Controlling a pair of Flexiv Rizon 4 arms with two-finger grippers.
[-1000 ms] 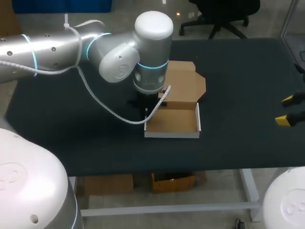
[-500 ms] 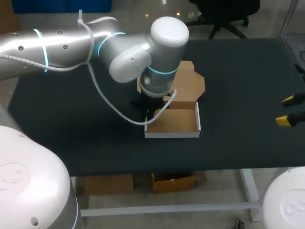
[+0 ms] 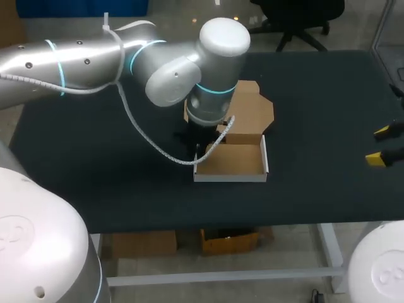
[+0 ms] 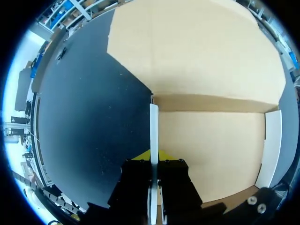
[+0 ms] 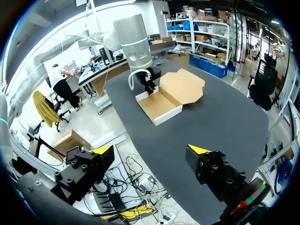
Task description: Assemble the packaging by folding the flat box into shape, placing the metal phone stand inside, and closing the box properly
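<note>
The cardboard box [image 3: 231, 161] lies open at the table's middle, a shallow tray with white walls and its brown lid [image 3: 254, 115] folded flat behind it. My left arm comes in from the left, and its gripper [image 3: 197, 149] stands over the tray's left wall. In the left wrist view this gripper [image 4: 153, 161] is shut on that thin white wall [image 4: 153, 131], which stands upright between the fingers. The tray floor [image 4: 211, 150] beside the wall is bare. My right gripper [image 3: 382, 146] hangs open at the table's right edge, far from the box [image 5: 159, 104]. No phone stand is in view.
The dark table [image 3: 95, 170] has free room on both sides of the box. A white cable [image 3: 158, 151] loops down from the left arm close to the tray's left front corner.
The left arm has swung a little to the right, still gripping the wall, and the box has shifted slightly right with it. The right arm has stayed put.
</note>
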